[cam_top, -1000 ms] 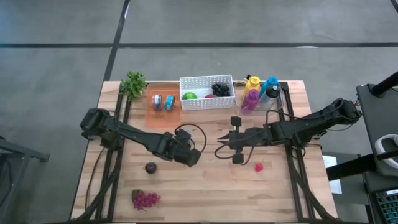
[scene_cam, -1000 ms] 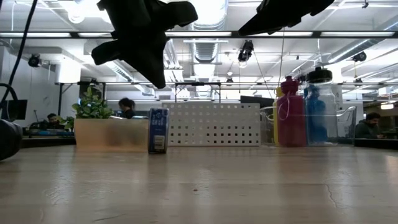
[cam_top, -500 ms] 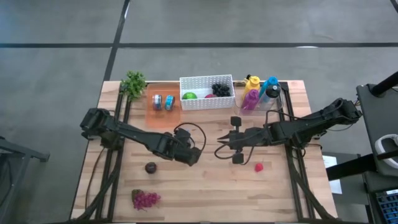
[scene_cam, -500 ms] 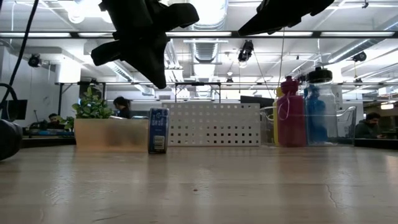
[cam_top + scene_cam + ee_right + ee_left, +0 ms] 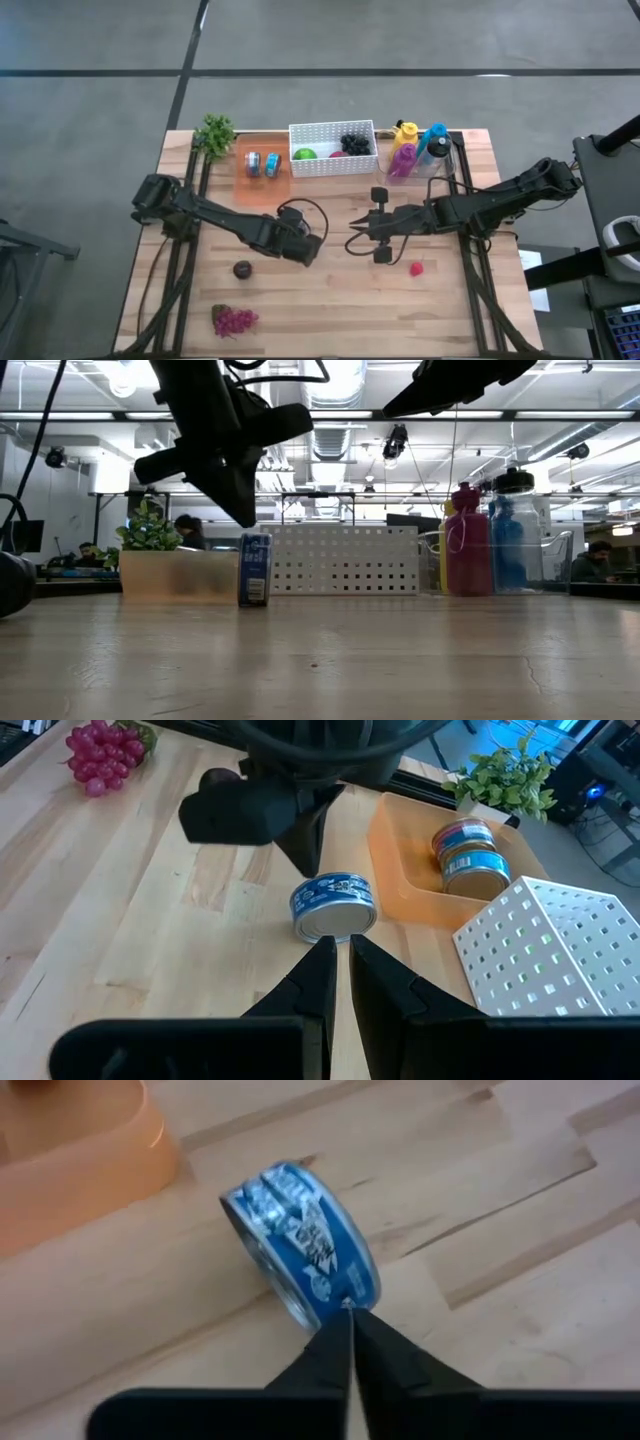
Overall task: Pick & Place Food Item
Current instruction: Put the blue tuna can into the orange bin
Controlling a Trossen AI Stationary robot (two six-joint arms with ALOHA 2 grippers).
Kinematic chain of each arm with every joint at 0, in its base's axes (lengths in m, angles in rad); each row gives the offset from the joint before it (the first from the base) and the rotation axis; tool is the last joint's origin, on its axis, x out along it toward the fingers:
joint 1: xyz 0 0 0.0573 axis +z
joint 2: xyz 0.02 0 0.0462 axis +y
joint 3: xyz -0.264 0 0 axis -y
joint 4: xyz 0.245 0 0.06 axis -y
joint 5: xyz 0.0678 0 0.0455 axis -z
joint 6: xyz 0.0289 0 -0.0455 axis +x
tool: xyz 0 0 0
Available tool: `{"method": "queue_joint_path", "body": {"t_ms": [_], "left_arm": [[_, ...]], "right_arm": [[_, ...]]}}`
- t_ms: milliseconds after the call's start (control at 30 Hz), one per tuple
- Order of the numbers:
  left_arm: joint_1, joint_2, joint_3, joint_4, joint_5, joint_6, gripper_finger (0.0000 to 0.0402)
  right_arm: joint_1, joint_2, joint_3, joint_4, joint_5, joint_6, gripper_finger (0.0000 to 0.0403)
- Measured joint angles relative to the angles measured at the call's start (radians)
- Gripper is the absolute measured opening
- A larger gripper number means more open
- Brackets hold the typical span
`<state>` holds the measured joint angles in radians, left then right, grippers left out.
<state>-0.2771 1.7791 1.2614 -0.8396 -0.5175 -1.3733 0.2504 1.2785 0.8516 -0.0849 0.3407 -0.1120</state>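
Left to right across the table (image 5: 330, 310): the grapes (image 5: 235, 320) and a dark round fruit (image 5: 242, 268) are lying near the front left. The left claw (image 5: 350, 1325) is hovering over the middle of the table, and the right claw (image 5: 340, 945) is facing it from the right. A small red item (image 5: 416, 267) is resting front right.

The task's thing appears to be the blue tin (image 5: 300, 1245). It is standing on its edge on the table, just beside the orange tray (image 5: 395, 860), which is holding two more tins.

The left claw is pinched closed and holding nothing, its tip pointing at the tin's rim. The right claw is likewise closed and empty, and is waiting a little apart from the tin.

To do this step well, the left claw should be opening wide before descending. It should be straddling the tin across its two flat faces and closing gently. A tin balanced on its rim is likely to roll at any sideways nudge.

Between views: the high view is giving the whole layout, but the left arm is hiding the tin there. The low view is showing the tin upright on its edge before the white basket (image 5: 540, 950). The left wrist view is showing how near the closed tip is to the rim, though whether they touch cannot be told. The right wrist view is showing tin, tray and left claw together.
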Motion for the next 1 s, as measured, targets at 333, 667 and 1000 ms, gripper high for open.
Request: {"method": "queue_joint_path", "body": {"t_ms": [333, 667, 1000], "left_arm": [[0.0, 0.02, 0.003, 0.009, 0.019, -0.032, 0.016], [0.023, 0.072, 0.022, 0.008, -0.025, -0.068, 0.0278], [0.071, 0.146, 0.036, -0.022, -0.033, -0.102, 0.0328]], "right_arm": [[0.0, 0.0, 0.0, -0.007, 0.0, 0.0, 0.0028], [0.0, 0.0, 0.0, -0.007, 0.0, 0.0, 0.0028], [0.0, 0.0, 0.0, -0.007, 0.0, 0.0, 0.0028]]}}
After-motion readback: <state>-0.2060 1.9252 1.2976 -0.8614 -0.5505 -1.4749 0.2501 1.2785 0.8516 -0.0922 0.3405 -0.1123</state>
